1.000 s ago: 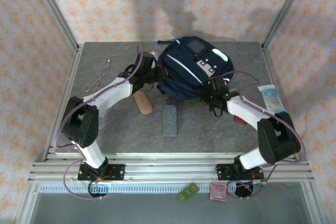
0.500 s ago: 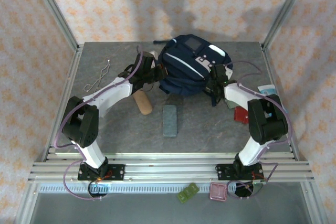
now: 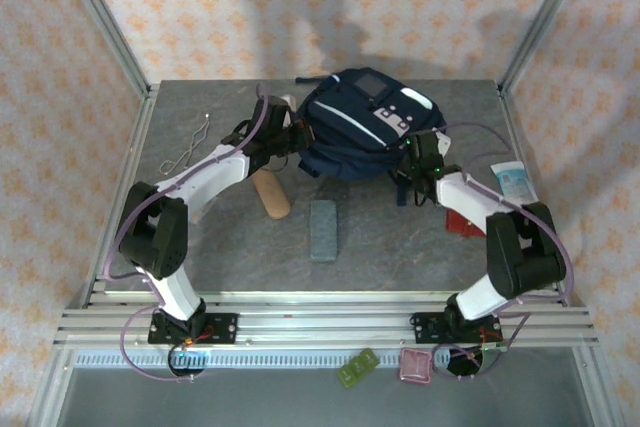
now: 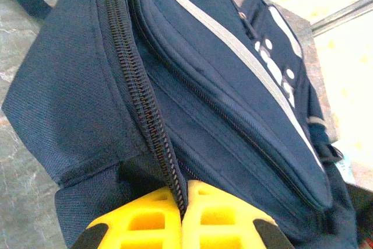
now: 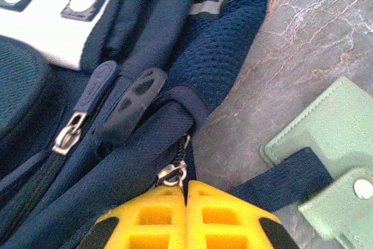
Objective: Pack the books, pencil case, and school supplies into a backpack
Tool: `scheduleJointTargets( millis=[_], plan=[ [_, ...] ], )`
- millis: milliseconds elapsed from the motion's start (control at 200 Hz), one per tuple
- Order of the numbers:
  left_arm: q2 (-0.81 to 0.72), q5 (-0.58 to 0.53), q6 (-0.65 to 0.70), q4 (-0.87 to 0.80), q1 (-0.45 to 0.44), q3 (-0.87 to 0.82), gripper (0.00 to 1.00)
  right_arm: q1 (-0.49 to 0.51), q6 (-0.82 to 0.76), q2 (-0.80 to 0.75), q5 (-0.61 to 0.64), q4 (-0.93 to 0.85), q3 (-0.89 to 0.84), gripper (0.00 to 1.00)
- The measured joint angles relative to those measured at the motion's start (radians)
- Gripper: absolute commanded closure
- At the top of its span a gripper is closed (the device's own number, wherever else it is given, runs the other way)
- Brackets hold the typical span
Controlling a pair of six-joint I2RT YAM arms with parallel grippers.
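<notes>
2 grippers clamped on the backpack [image 3: 365,132], which sits far-centre on the table [image 3: 220,257].
Your left gripper [image 4: 182,193] is pinched on fabric at the zipper track [image 4: 145,109]. Your right gripper [image 5: 185,189] has its tips together at the zipper pull [image 5: 172,173]. The track runs left-right between them, so the pull likely travels toward your left arm, which anchors the bag.

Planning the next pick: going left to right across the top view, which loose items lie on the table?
Bent wire → tan oblong case → grey-blue flat case → red flat item → pale blue-and-white packet.
</notes>
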Motion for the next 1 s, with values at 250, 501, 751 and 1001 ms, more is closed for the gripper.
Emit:
scheduleJointTargets(
  millis=[250,501,751,1001],
  plan=[
    [0.161,-0.07,0.083,-0.01,0.072,0.098,1.0,0.116,0.043,-0.038,-0.044,0.045,-0.103,1.0],
    [0.278,-0.165,0.144,-0.019,0.104,0.201,0.61,0.188,0.042,-0.053,-0.177,0.098,-0.114,0.77],
    [0.122,-0.171,0.112,0.038,0.104,0.042,0.51,0.146,0.014,-0.175,-0.288,0.095,-0.052,0.57],
    [0.047,-0.126,0.062,0.093,-0.027,-0.001,0.49,0.032,0.015,-0.009,-0.393,0.085,0.122,0.6]
  ],
)
